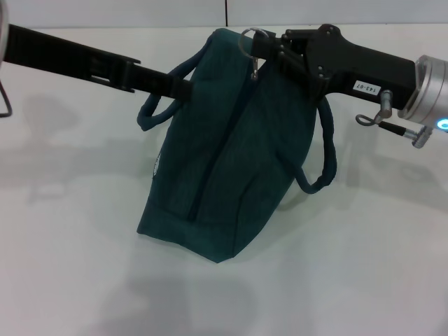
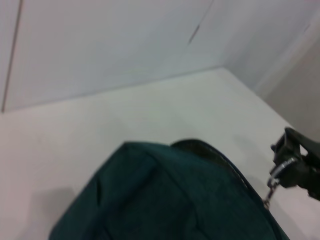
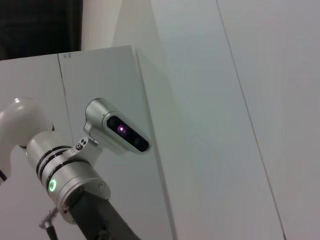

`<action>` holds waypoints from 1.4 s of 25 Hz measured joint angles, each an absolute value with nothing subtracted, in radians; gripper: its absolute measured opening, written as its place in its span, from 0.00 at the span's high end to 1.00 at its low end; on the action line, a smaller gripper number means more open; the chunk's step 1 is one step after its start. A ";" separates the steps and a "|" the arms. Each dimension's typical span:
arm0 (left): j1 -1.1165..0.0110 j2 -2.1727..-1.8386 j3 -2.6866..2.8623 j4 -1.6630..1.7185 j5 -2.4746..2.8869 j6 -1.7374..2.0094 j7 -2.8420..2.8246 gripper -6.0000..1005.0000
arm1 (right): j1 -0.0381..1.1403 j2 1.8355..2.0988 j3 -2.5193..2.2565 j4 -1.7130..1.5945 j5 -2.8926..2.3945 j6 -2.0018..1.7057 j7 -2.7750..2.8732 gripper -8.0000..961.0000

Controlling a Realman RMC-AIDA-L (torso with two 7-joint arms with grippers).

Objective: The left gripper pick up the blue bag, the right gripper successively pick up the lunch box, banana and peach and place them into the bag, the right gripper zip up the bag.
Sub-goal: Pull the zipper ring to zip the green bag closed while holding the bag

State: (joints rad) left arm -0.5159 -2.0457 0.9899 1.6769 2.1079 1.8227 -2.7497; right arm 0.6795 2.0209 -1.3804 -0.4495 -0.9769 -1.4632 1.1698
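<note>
Blue bag (image 2: pixel 170 200) below; right gripper (image 2: pixel 292 167) (jaws closed) pinching its zipper ring (image 2: pixel 276 170).

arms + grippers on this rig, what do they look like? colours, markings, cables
Both grippers are matte black. The right gripper, a black pronged claw, has a white label with printed digits, a silver cylindrical wrist with a blue light, and a thin cable with metal fittings. The left gripper is a similar black claw on a slim arm.

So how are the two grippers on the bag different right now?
The left gripper reaches in from the robot's left and holds a loop handle of the blue bag; the right gripper comes from the right and pinches the metal ring pull at the bag's top. The left grips thick fabric, the right thin metal. Both are black, shut, and up at the bag's top.
</note>
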 joint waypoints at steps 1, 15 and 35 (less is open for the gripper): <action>-0.521 -2.043 0.999 1.677 2.108 1.829 -2.763 0.32 | 0.680 2.021 -1.380 -0.449 -0.977 -1.463 1.170 0.95; -0.575 -2.060 1.053 1.601 2.189 1.862 -2.782 0.41 | 0.684 2.020 -1.385 -0.449 -0.977 -1.463 1.170 0.95; -0.577 -2.077 1.046 1.590 2.191 1.843 -2.687 0.76 | 0.678 2.022 -1.379 -0.449 -0.977 -1.470 1.177 0.95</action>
